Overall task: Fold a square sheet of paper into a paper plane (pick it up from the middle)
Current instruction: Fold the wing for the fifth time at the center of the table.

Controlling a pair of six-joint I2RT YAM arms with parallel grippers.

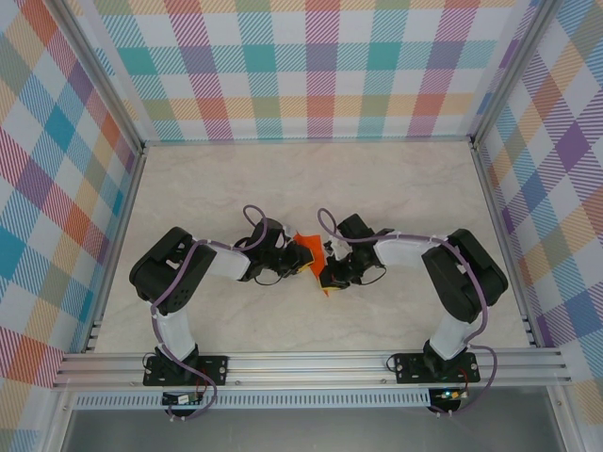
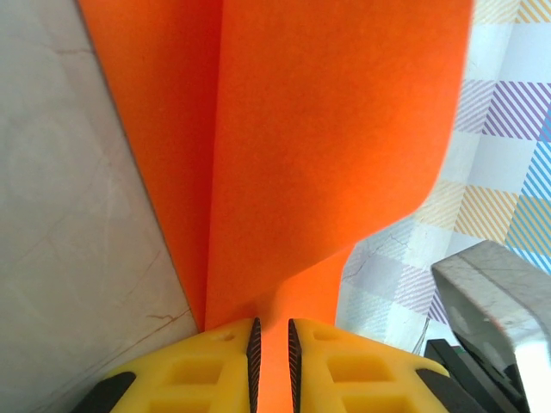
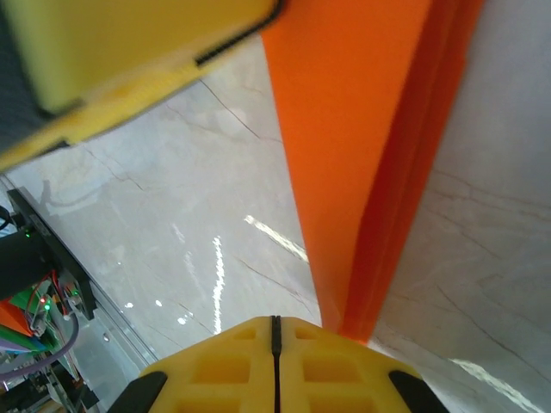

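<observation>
Square sheet of paper (image 2: 327,129), creased lengthwise, wings unformed: left gripper (image 2: 271,334) is slightly open over it, right gripper (image 3: 275,325) is resting closed at its layered edge.

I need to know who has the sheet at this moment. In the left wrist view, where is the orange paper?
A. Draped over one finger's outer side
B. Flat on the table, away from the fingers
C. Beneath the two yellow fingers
C: the orange paper runs down beneath the narrow slit between the two yellow fingers of the left gripper, which are slightly open over it.
</observation>
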